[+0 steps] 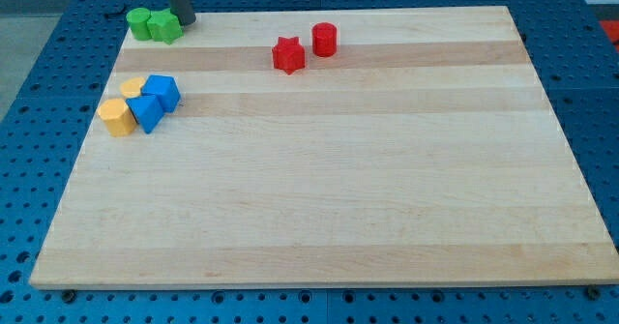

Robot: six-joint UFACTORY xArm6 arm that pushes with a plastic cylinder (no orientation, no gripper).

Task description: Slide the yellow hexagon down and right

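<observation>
Rod: my tip [187, 20] is planted at the far left corner of the board, the dark rod coming straight down from the view's top edge.

Grip state: no fingers on this rig, only a bare rod end, so opening or closing does not apply.

Tip and neighbours: it sits right against the right side of the green pair, touching or all but touching (too tight to call from here).

Green pair: a green round block [140, 22] on the left and a green block with a lobed outline [165, 26] beside it, pressed together at the far edge.

Task block: the yellow hexagon [116, 117] lies at the left edge, nearest of a small cluster, well apart from my tip and nearer than it.

Cluster: a blue block with a pointed near end [147, 111] sits tight on the hexagon's right, a blue cube [162, 92] just beyond that, and a second yellow block [133, 85] peeks out on the far side (shape hard to make out, half hidden).

Red pair: a red star [288, 54] and a red cylinder [324, 40] stand close together in the far middle, the cylinder to the right and slightly farther.

Board: pale wooden table top [368, 198], with a blue perforated surface [600, 121] around it.
</observation>
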